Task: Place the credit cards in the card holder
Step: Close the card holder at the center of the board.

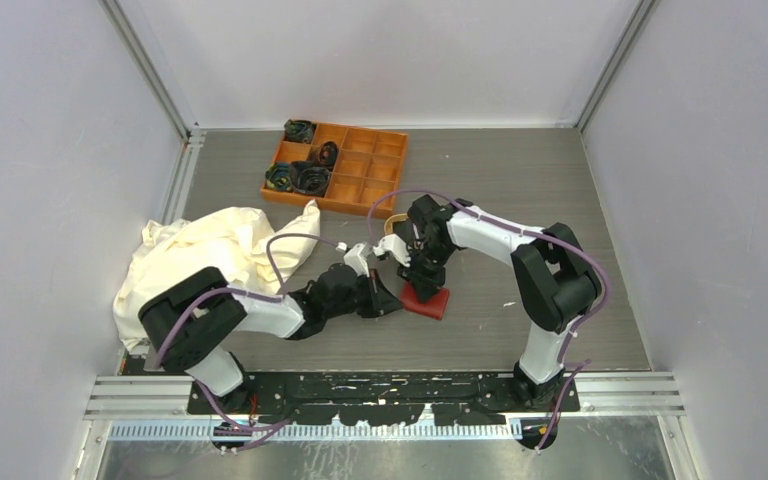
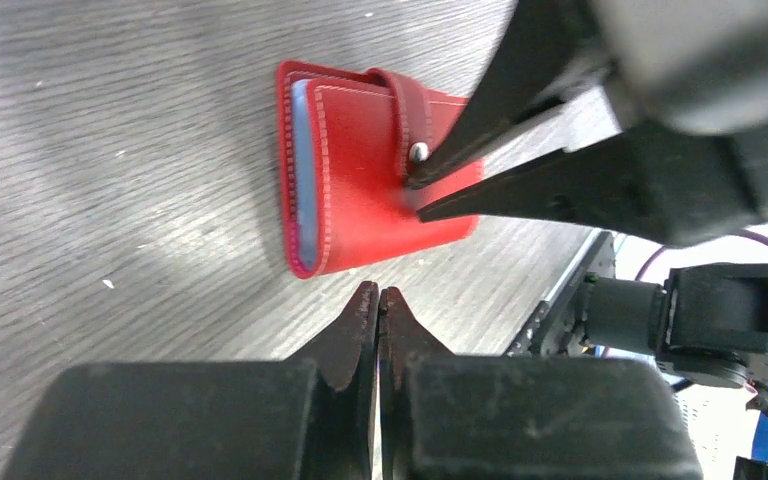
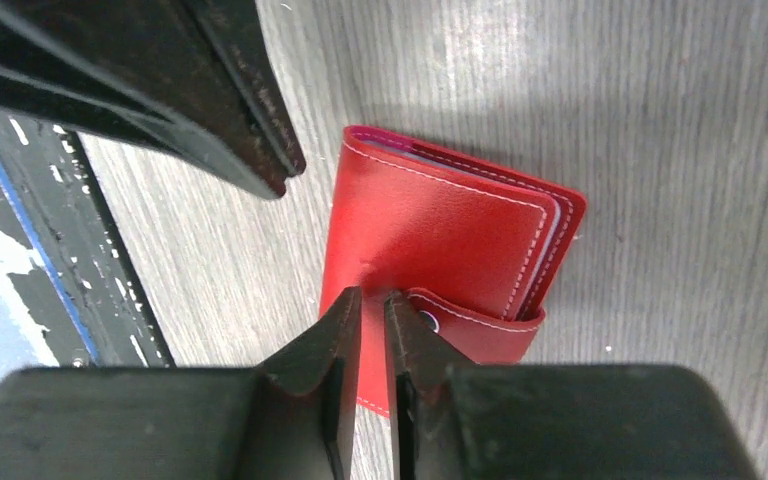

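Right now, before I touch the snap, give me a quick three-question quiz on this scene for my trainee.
1. True or false: the card holder lies folded on the table, its snap tab wrapped over the cover.
2. Whose tips sit at the snap tab: A left gripper, B right gripper, C neither?
3. Fill in: the left gripper's jaws are ____ and hold nothing.
Key: 1 true; 2 B; 3 shut.
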